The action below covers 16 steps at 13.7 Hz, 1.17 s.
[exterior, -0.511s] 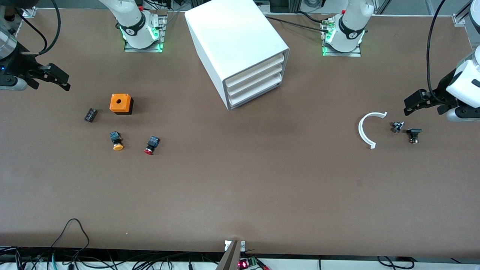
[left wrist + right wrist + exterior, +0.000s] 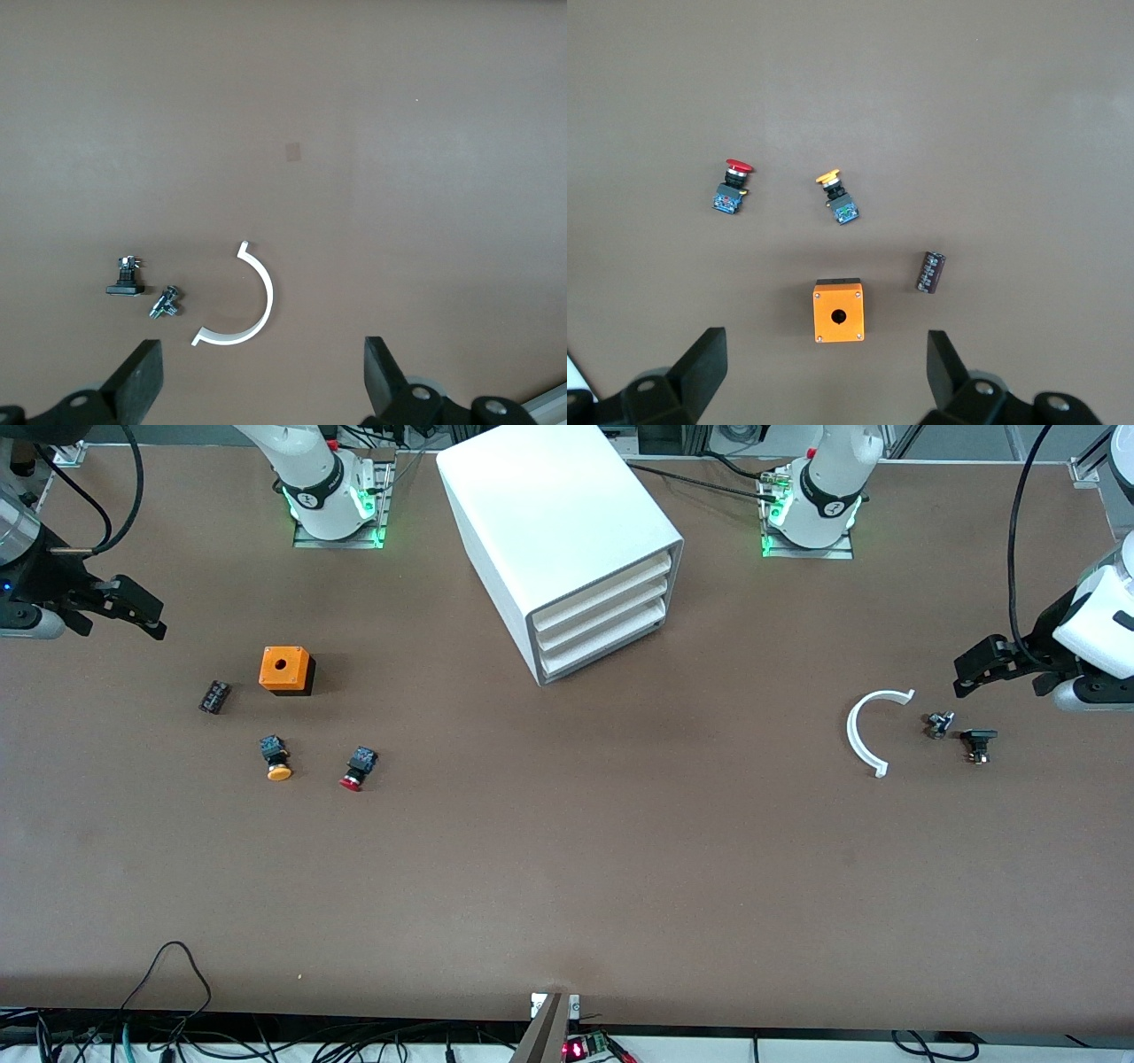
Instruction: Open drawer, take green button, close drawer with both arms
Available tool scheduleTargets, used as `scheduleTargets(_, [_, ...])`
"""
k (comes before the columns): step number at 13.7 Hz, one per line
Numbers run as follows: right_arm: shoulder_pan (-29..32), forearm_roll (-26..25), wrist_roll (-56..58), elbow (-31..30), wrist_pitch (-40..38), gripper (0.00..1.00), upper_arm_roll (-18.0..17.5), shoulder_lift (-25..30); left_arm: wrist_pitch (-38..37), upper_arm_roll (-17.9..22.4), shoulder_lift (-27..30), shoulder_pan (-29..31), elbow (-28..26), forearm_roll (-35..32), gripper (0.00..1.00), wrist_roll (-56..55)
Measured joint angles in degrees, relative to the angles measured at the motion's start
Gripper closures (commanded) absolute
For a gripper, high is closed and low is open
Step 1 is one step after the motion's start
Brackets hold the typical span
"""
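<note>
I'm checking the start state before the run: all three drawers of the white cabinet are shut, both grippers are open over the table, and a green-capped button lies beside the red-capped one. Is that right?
Not quite: the button beside the red-capped button has a yellow cap, not green, as the front and right wrist views show. No green-capped one is in view. The cabinet drawers are shut, and the left gripper and right gripper are open.

White cabinet [image 2: 567, 540], orange box [image 2: 285, 669]
</note>
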<state>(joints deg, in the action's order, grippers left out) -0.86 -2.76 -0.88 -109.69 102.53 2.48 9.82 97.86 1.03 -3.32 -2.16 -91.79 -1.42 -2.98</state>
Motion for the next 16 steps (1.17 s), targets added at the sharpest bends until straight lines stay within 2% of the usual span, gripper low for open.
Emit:
scheduleTargets(10, [0.0,0.32,-0.09,-0.5,0.54,0.0,0.73,-0.42,-2.79,-0.24,-0.44,-0.48,0.01,0.0,0.0,0.01])
scheduleTargets(16, [0.0,0.35,-0.08,-0.32,0.55,0.0,0.72,-0.93,-4.56,-0.36,-6.39,-1.0,-0.11,0.03,0.0,0.03])
